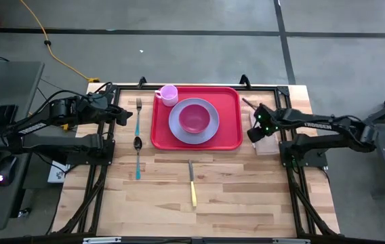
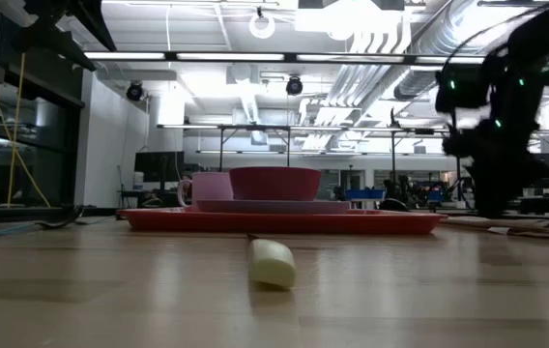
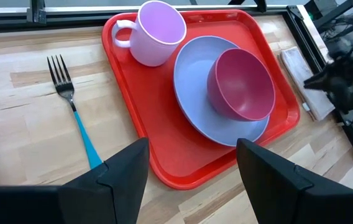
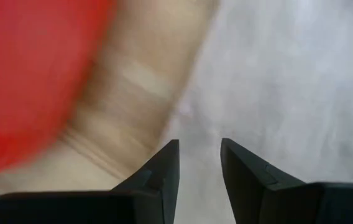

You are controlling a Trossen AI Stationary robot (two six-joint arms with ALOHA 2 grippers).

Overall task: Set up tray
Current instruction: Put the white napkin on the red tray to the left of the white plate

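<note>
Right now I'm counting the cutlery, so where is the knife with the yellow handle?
In the high view the knife lies on the bare wood below the red tray, near the table's middle, to the right of the spoon and apart from everything.

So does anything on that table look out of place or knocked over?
Nothing is spilled or tipped. The bowl sits on the plate in the tray, the mug upright at a corner. Only the knife looks stray, lying alone well away from the fork and spoon.
</note>
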